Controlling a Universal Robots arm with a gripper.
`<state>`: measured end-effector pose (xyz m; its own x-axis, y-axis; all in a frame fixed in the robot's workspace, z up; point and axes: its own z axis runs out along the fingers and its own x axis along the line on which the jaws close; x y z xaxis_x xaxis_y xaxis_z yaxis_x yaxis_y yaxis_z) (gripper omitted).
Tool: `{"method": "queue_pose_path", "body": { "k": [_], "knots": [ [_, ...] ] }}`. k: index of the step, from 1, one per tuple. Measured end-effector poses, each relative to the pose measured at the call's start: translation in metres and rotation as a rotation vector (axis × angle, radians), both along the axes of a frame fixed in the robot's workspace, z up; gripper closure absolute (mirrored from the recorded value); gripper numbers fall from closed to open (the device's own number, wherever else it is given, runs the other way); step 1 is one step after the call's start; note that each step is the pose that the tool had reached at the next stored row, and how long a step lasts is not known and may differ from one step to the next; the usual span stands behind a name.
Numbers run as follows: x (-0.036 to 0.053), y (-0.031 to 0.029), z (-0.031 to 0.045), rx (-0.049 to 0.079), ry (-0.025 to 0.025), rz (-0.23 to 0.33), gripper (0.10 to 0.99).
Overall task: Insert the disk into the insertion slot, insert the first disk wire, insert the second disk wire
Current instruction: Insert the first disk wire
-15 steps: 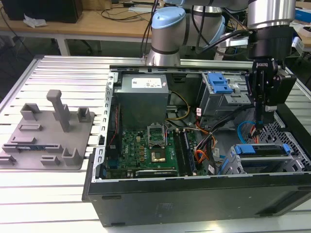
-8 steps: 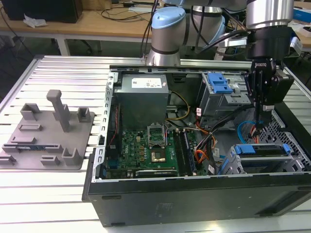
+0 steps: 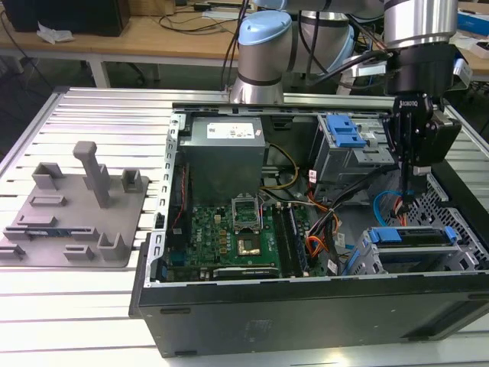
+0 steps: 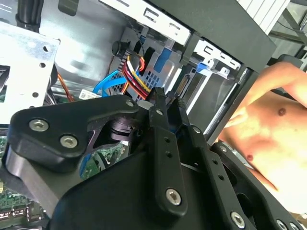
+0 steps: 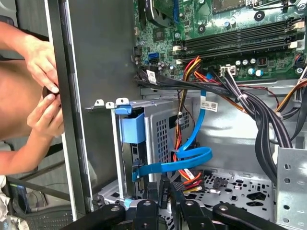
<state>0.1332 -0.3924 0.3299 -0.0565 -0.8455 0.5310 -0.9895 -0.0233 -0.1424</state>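
Slotted aluminium table (image 3: 92, 107), with an open black PC case (image 3: 306, 313) lying on it, side panel off. The arm (image 3: 416, 30) comes down into the case at the exterior view's right. A grey fixture plate (image 3: 76, 222) sits on the table beside the case, at the exterior view's left.

Inside the case: grey power supply (image 3: 225, 149) at the back, green motherboard (image 3: 229, 237) in front of it. The taller cage with the blue latch (image 3: 336, 160) is near the back.

The insertion slot (image 3: 367, 256) is at the near corner on the exterior view's right. The disk (image 3: 416, 237) is seated in it, blue carrier flush with the bay. In the first wrist view the carrier tab (image 5: 132, 128) sits against the slot's perforated wall (image 5: 165, 129).

The gripper (image 3: 405, 195) hangs just above and behind the slot, pointing down. Its fingers (image 4: 160, 129) are nearly together, with only a narrow gap. They look pinched on the black plug (image 5: 163, 186) of the red-yellow-black wire bundle (image 5: 189, 178). The plug is close to the slot's rear, and I can't tell if it touches the disk.

A blue flat cable (image 5: 192, 158) loops just beside the bundle, loose. A person's hands (image 5: 43, 62) are right outside the case wall.
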Motion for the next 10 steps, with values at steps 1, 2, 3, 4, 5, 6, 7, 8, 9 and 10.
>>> {"method": "queue_pose_path", "body": {
  "k": [1,2,3,4,5,6,7,8,9,10],
  "knots": [
    [-0.0006,0.0003,0.0,0.0,0.0,0.0,0.839],
    [-0.001,0.0006,-0.0001,0.0,0.0,0.0,0.839],
    [-0.0012,0.0007,-0.0003,0.0,0.0,0.0,0.839],
    [-0.0013,0.0008,-0.0004,0.0,0.0,0.0,0.839],
    [-0.0013,0.0009,-0.0007,0.0,0.0,0.0,0.839],
    [-0.0014,0.0009,-0.0009,0.0,0.0,0.0,0.839],
    [-0.0014,0.001,-0.001,0.0,0.0,0.0,0.839],
    [-0.0014,0.0011,-0.0013,0.0,0.0,0.0,0.839],
    [-0.0014,0.0012,-0.0016,-0.001,0.0,0.0,0.855],
    [-0.0014,0.0012,-0.0018,-0.001,0.0001,0.0,0.922]
  ]
}}
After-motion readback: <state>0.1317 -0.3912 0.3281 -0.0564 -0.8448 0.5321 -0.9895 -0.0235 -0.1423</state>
